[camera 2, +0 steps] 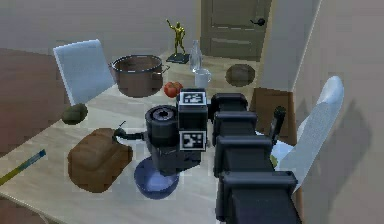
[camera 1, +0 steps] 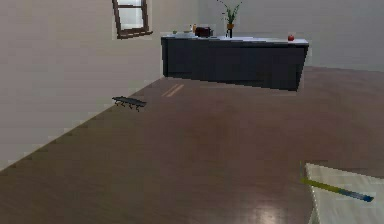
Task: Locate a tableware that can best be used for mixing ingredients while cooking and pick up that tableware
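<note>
My arm reaches out over a pale wooden table [camera 2: 60, 140]. The gripper [camera 2: 127, 132] shows left of the two white marked squares, its dark body above a bluish-grey round bowl [camera 2: 157, 183] on the tabletop. A brown loaf [camera 2: 97, 158] lies just beside the fingers, so I cannot tell whether the gripper holds anything. Farther out stands a large brown pot-like bowl [camera 2: 137, 75].
On the table are also a red round fruit [camera 2: 172, 89], a white cup [camera 2: 202, 78], a small statue [camera 2: 178, 38], two potato-like lumps [camera 2: 73, 113] and a pencil [camera 2: 22, 168]. White chairs [camera 2: 82, 65] [camera 2: 320, 120] flank it. Ahead: open floor, a dark counter [camera 1: 235, 60], a low rack [camera 1: 129, 102].
</note>
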